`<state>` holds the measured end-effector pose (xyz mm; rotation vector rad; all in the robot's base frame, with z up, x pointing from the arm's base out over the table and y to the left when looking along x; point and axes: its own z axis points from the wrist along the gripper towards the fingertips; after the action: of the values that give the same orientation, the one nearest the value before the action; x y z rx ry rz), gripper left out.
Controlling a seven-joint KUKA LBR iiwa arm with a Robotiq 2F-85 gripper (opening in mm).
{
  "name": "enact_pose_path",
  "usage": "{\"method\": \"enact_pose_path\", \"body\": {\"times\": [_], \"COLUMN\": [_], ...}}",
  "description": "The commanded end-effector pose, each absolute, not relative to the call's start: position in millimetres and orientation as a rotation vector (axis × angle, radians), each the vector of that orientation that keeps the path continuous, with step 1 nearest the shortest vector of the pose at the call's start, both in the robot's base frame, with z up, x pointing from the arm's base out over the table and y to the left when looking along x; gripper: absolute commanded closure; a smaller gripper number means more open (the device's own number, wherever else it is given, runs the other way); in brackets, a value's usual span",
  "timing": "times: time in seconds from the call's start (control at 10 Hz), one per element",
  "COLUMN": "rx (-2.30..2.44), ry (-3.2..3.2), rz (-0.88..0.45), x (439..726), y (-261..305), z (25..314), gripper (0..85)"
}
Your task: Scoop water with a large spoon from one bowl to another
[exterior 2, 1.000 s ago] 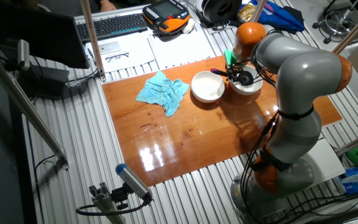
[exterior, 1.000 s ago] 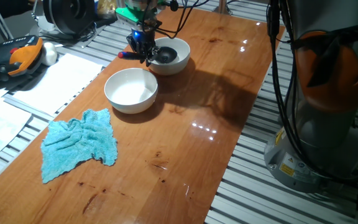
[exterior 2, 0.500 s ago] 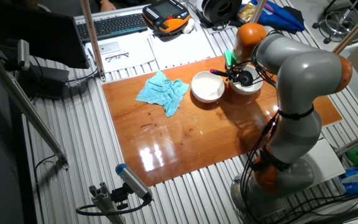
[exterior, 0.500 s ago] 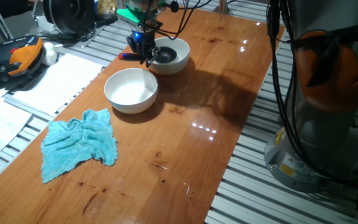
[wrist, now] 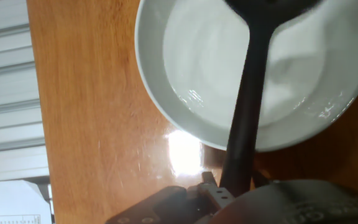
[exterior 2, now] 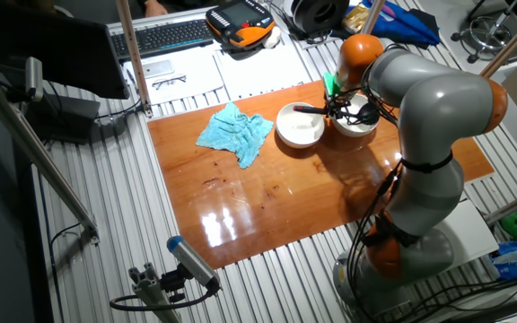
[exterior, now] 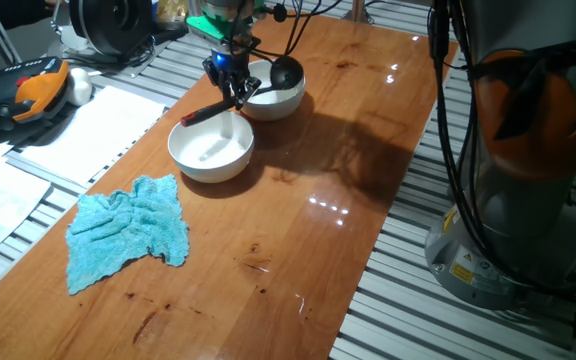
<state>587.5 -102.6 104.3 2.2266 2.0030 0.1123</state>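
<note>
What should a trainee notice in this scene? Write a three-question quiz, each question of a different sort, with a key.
1. True or false: the gripper is shut on the long thin handle of the black plastic ladle.
2. The ladle's round cup is: A) lying on the table; B) hanging above the far white bowl; C) wrapped in cloth.
3. Fill in: the crumpled towel beside the near white bowl is coloured ____.
Key: 1 false; 2 B; 3 blue.

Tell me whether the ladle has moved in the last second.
Yes. The ladle has tilted: its cup rose above the far bowl rim, and its red handle tip swung down over the near bowl.
</note>
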Motion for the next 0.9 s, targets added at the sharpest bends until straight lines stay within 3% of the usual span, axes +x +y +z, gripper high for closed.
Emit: {"method": "enact_pose_path", "body": {"times": [0.0,0.7,0.8], "rx": [2.223,2.187,2.168], "ry": [2.006,2.080,2.117], "rz": [0.112,0.101,0.105], "x": [587.5,577.1,574.8], "y": [-102.7,-102.6,-102.3], "z": [105.6,138.6,142.5], "gripper": [51.0,51.0,68.0]}}
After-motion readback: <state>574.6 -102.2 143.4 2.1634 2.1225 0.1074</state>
